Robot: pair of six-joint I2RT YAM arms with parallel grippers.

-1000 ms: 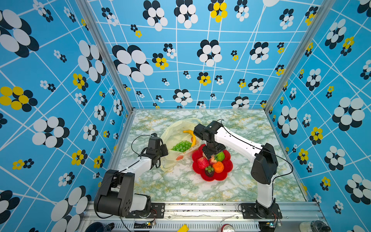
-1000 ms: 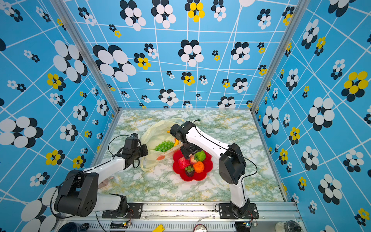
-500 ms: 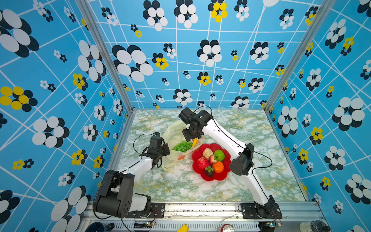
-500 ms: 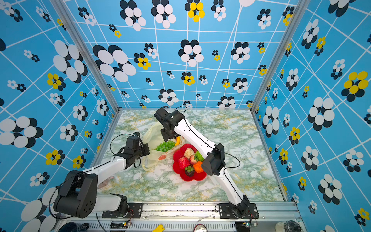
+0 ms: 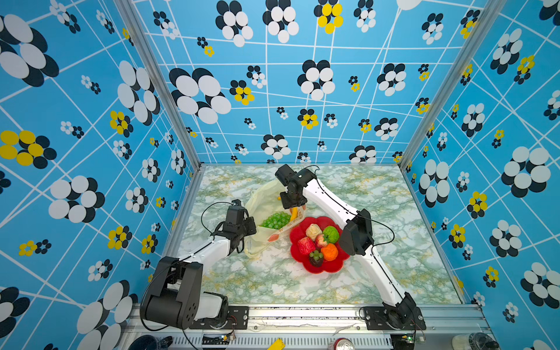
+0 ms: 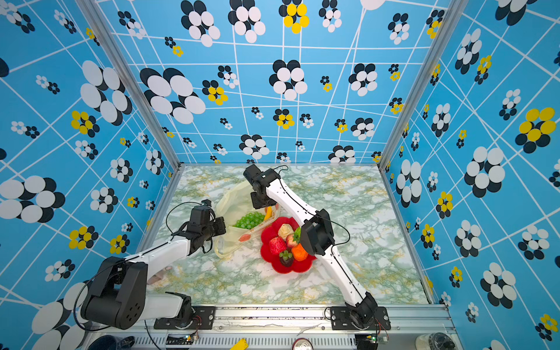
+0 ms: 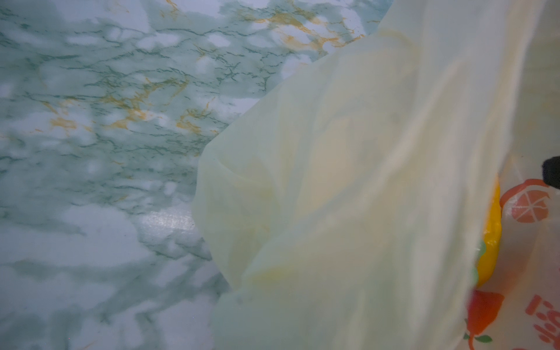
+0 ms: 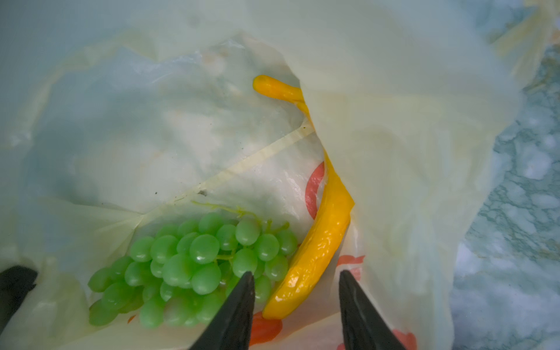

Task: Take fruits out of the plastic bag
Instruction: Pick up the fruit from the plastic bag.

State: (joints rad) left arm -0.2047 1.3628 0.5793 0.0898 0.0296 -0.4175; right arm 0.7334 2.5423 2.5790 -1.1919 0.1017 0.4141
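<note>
The plastic bag [image 5: 263,197] lies open on the marble table, and my left gripper [image 5: 253,227] is shut on its near rim; its fingers are hidden by film [image 7: 348,181] in the left wrist view. Inside lie two fruits, a green grape bunch [image 8: 194,266] and a yellow banana [image 8: 318,248], both seen in both top views too. My right gripper [image 8: 295,272] reaches into the bag mouth, open, with its fingertips [image 8: 247,281] either side of the banana's lower end and no contact visible. Several other fruits sit outside the bag on a red plate [image 5: 330,266].
On the red flower-shaped plate are a cream piece [image 5: 313,231], a bumpy green fruit [image 5: 330,234], a strawberry [image 5: 306,245], an orange [image 5: 329,252] and a dark purple piece [image 5: 315,260]. My right arm's elbow [image 5: 356,233] hangs over the plate's right side. Blue patterned walls enclose the table.
My right arm has swung from above the plate to the bag mouth, and its jaws have narrowed around the banana. The left arm and the bag have stayed put.
</note>
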